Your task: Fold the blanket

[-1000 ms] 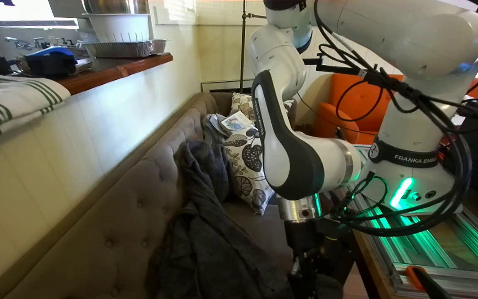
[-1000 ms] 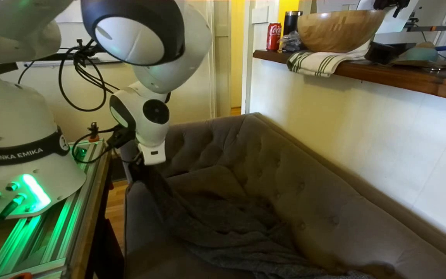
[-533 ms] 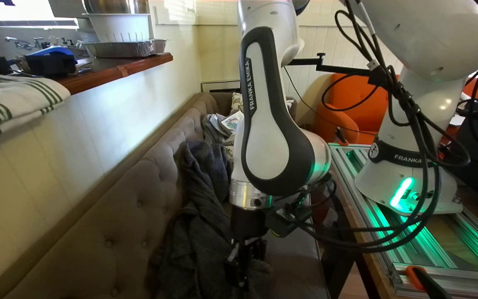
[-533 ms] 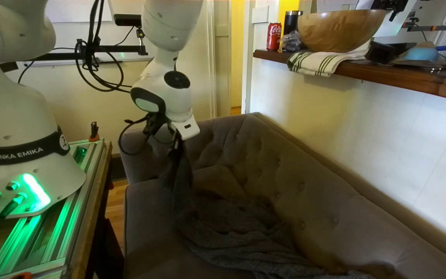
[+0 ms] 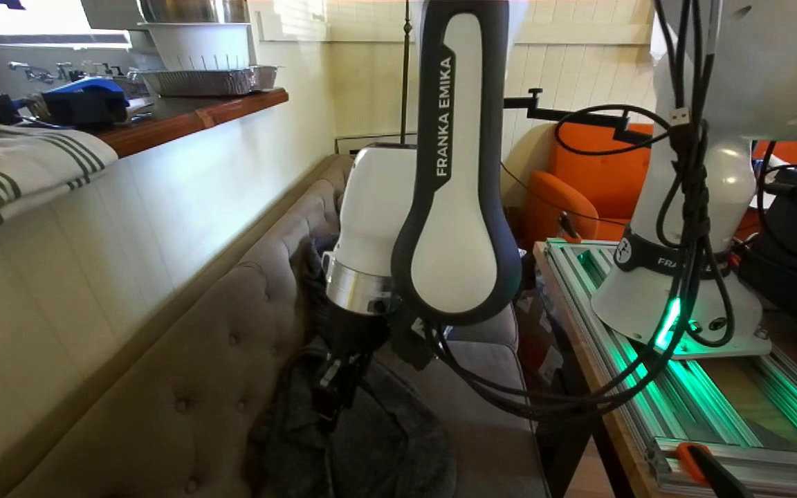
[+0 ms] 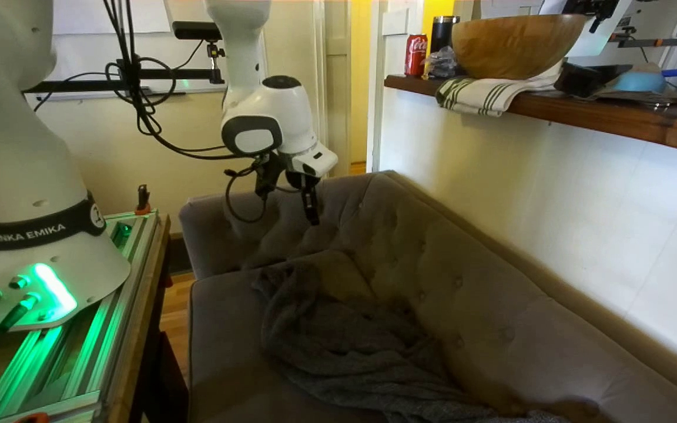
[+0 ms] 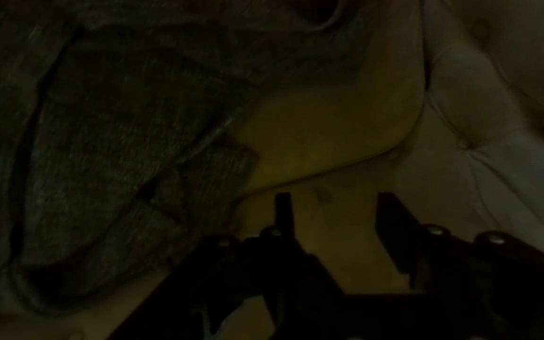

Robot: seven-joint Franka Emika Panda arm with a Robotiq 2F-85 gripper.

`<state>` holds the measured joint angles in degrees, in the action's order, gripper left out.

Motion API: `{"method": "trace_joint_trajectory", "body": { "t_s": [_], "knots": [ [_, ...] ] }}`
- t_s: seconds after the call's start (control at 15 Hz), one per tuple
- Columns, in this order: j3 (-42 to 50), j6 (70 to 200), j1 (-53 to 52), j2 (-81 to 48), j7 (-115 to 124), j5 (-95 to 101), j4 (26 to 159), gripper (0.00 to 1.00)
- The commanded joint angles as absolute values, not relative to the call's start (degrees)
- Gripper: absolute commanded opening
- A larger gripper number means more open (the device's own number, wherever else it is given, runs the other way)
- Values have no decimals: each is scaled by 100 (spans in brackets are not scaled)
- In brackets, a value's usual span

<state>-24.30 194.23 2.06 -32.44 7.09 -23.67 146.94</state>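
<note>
The dark grey blanket (image 5: 385, 449) lies in a loose heap of folds on the sofa seat, and shows in both exterior views (image 6: 356, 346). My gripper (image 6: 314, 220) hangs above and apart from its heaped end, near the sofa's arm and backrest. In another exterior view the gripper (image 5: 328, 411) overlaps the blanket. In the dark wrist view the blanket (image 7: 111, 118) fills the left and top. There the gripper (image 7: 334, 200) is open with its fingers well apart, and only sofa fabric shows between them. The arm hides part of the blanket farther along the sofa.
The tufted sofa (image 6: 479, 276) runs along the wall. A wooden ledge (image 6: 597, 123) above it bears a wooden bowl (image 6: 518, 47), a striped cloth (image 6: 479, 97) and a red can (image 6: 415, 56). The robot's table edge (image 5: 578, 332) stands opposite. An orange armchair (image 5: 599, 173) is behind.
The gripper has moved from the seat's front edge towards the backrest and up. The blanket end it held raised has been let go and has dropped onto the seat.
</note>
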Motion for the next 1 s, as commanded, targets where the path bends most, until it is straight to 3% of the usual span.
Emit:
{"method": "trace_joint_trajectory", "body": {
  "t_s": [0.0,0.2,0.27,0.4,0.53,0.93],
  "knots": [
    [-871,19196,-1056,-2125,327,-2735,15215,82],
    [589,19718,-2086,-1913,-348,-3353,15451,99],
    [135,19504,-1571,-2181,309,-2568,15225,85],
    [505,19601,-1852,-2041,-273,-3151,15295,98],
    [566,19610,-1936,-2028,-275,-3156,15309,100],
    [2590,19425,-3361,-4017,-532,-4155,13736,100]
  ]
}}
